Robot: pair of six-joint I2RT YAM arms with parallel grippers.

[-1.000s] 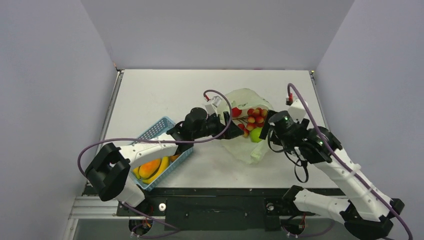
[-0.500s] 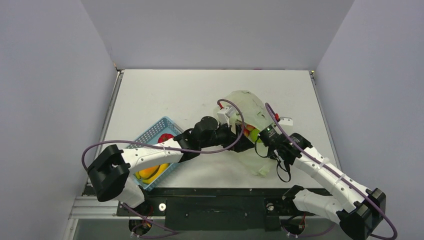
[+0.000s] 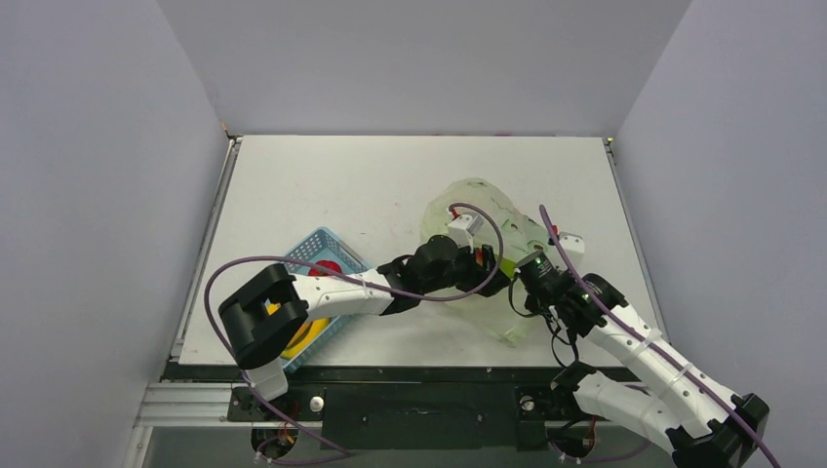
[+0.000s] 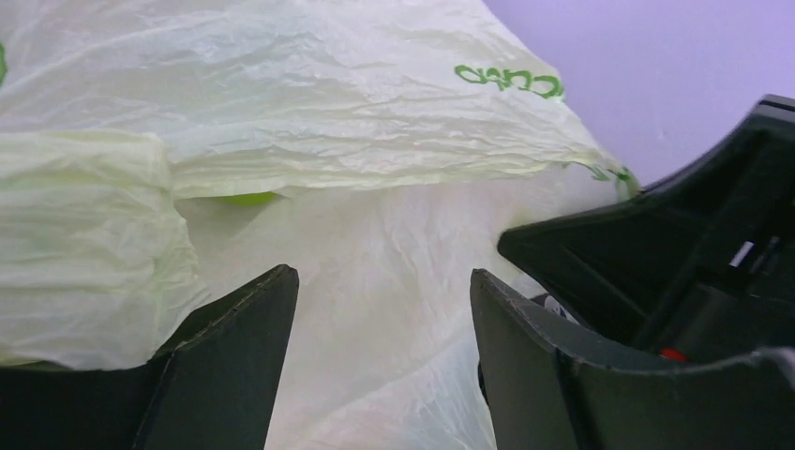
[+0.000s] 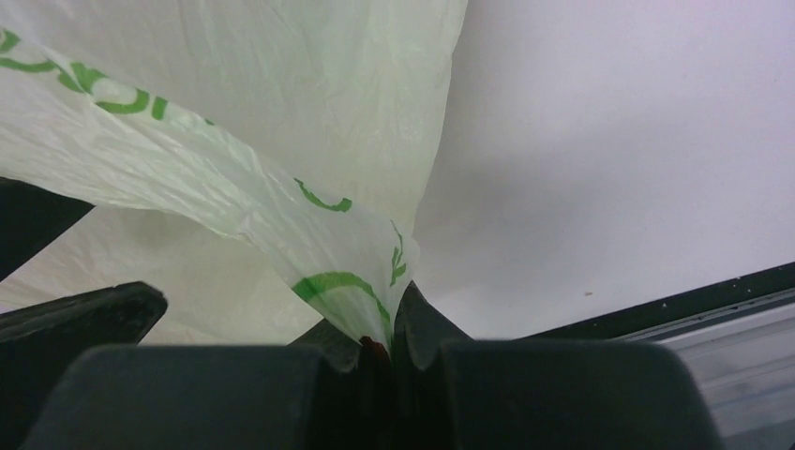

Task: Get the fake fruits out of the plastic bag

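The plastic bag point(image 3: 475, 207) lies crumpled right of the table's middle, its pale green film covering the fake fruits in the top view. Only a sliver of the light green round fruit point(image 4: 246, 198) peeks from under a fold in the left wrist view. My left gripper point(image 4: 382, 277) is open at the bag's near side point(image 3: 493, 276), with bag film point(image 4: 375, 141) lying slack between its fingers. My right gripper point(image 5: 384, 326) is shut on a printed edge of the bag point(image 5: 347, 272), close beside the left one point(image 3: 524, 280).
A blue lattice basket point(image 3: 310, 246) sits at the near left, partly under my left arm, holding a red tomato point(image 3: 327, 267) and yellow fruit point(image 3: 295, 337). Purple cables loop over both arms. The right gripper's black body point(image 4: 712, 253) fills the right of the left wrist view.
My right gripper has closed on the bag's edge. Both grippers have shifted nearer, the left one also right, and the bag has folded over the fruits that showed before. The left jaws have narrowed a little.
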